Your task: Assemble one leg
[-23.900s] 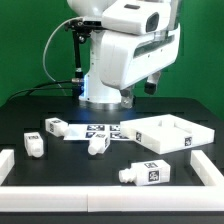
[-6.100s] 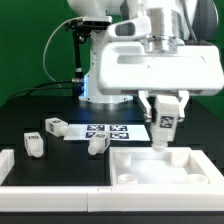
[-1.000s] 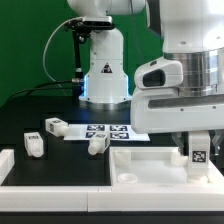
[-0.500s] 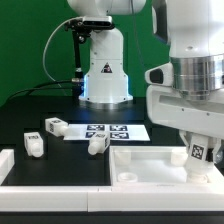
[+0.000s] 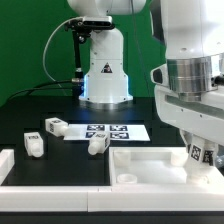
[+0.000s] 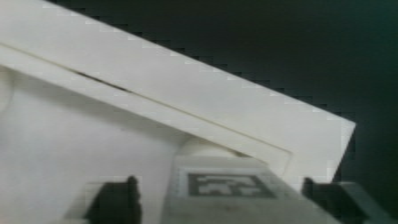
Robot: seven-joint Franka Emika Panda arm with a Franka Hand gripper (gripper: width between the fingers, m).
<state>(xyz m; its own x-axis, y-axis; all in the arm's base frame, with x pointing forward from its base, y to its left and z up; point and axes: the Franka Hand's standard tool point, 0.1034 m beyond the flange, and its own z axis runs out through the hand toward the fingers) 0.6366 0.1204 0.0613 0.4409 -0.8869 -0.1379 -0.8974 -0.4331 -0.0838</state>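
My gripper (image 5: 198, 158) hangs at the exterior view's right, open around a leg (image 5: 196, 152), a small white peg-block with a black-and-white tag. The leg stands upright at the right front corner of the large white tray-like tabletop (image 5: 150, 152). The leg's lower end is hidden, so I cannot tell whether it sits in a hole. In the wrist view the tagged leg (image 6: 228, 185) sits between the two dark fingers (image 6: 116, 200), over the tabletop's white rim (image 6: 196, 85). The wrist view is blurred.
Three more legs lie on the black table at the exterior view's left (image 5: 55, 126), (image 5: 33, 144), (image 5: 97, 144). The marker board (image 5: 110, 131) lies behind them. A white rail (image 5: 50, 190) edges the table's front. The robot base (image 5: 105, 80) stands at the back.
Over the last second the gripper has turned about its axis above the tabletop's corner. The leg's tag has turned with it and now looks narrower. The loose legs have not moved.
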